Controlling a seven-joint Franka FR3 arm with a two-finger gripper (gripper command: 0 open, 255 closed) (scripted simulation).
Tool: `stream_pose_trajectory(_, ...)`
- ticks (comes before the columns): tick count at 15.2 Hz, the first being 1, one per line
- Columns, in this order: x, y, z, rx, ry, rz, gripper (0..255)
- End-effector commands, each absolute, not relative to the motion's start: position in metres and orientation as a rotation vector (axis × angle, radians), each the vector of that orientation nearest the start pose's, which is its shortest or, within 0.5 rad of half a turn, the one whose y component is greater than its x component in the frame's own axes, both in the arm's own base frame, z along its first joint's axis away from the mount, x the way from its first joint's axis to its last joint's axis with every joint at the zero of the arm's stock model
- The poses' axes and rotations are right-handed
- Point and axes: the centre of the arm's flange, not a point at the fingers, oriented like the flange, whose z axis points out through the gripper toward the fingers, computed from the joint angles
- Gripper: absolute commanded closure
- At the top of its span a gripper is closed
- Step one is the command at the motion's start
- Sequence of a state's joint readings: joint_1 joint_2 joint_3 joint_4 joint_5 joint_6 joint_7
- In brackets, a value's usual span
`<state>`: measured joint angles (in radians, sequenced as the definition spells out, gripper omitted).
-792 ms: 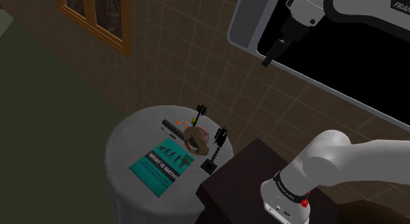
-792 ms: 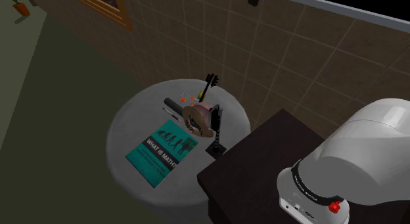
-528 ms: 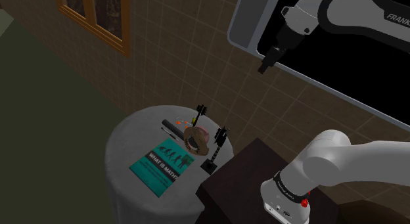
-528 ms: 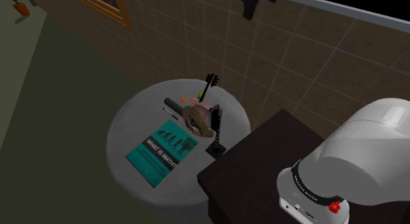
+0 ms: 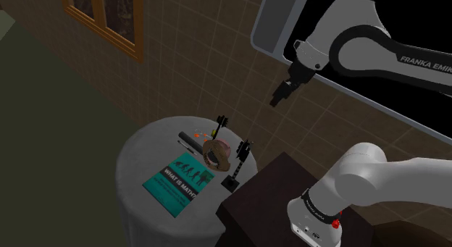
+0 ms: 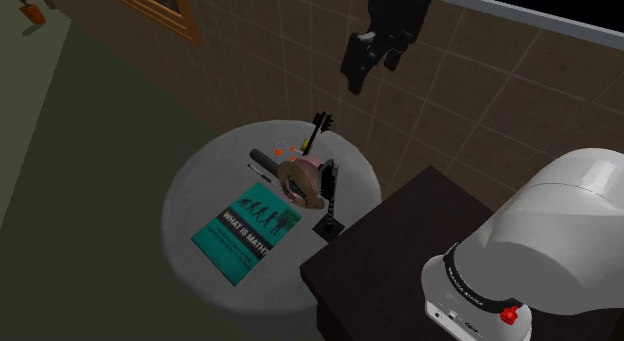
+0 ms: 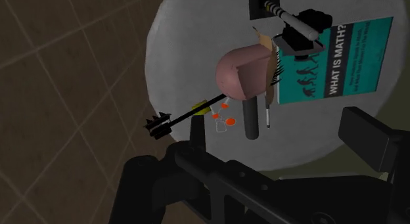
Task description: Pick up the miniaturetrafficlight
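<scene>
The miniature traffic light (image 5: 240, 161) is a thin black post on a small square base, standing upright on the round grey table (image 5: 145, 155) near the edge closest to the stand. It is also in the second exterior view (image 6: 328, 191) and in the wrist view (image 7: 297, 27), seen from above beside the teal book. My black gripper (image 5: 279, 96) hangs high above the table in front of the tiled wall, well clear of the traffic light (image 6: 355, 69). In the wrist view its fingers (image 7: 195, 132) stand apart with nothing between them.
On the table lie a teal "What is math?" book (image 5: 180, 182), a brown hat with a pink crown (image 5: 217, 153), a black arrow (image 5: 220, 125) and a dark cylinder (image 5: 190, 139). The dark stand box (image 5: 268, 191) adjoins the table. A framed black panel (image 5: 377, 72) hangs on the wall.
The arm has swung down, carrying the gripper lower and toward the shoulder view's left, closer to the table. The objects on the table have not moved.
</scene>
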<state>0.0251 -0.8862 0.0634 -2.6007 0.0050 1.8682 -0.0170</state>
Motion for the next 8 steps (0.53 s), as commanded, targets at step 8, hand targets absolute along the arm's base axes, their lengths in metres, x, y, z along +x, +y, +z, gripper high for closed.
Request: stream_pose_trajectory(8,0.287,0.079,0.427,-3.103,-0.047,-0.192,0)
